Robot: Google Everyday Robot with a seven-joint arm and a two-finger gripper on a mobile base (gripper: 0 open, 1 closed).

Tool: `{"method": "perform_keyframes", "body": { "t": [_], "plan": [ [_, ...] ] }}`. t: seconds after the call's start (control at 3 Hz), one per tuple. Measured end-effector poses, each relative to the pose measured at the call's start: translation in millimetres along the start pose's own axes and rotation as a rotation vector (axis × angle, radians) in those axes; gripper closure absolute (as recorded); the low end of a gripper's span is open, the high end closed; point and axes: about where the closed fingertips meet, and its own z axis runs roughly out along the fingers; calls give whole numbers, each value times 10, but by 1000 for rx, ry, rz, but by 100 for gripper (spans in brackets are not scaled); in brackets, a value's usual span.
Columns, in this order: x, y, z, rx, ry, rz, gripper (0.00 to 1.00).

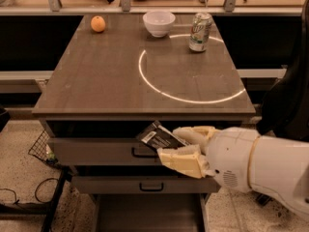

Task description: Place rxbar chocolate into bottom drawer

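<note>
My gripper (pixel 179 144) hangs in front of the cabinet, just below the tabletop's front edge, its pale fingers (pixel 183 161) shut on the rxbar chocolate (pixel 158 137). The bar is a dark shiny wrapper with pale markings, tilted, sticking out to the left of the fingers, level with the top drawer's face. The bottom drawer (pixel 145 214) shows at the lower edge of the view as a wide grey tray pulled out, below the two upper drawers with dark handles (pixel 151 186).
On the tabletop (pixel 96 76) stand an orange (pixel 98 23), a white bowl (pixel 159 22) and a green soda can (pixel 200 31) along the back. A wire basket (pixel 42 149) and cables lie on the floor at left.
</note>
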Motion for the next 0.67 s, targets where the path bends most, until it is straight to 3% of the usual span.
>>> {"method": "perform_keyframes", "body": {
  "t": [0.33,0.67],
  "plan": [
    [763,-44,393,-27,-34,166,100],
    [1186,31,771,-59,-74,246,100]
  ]
}}
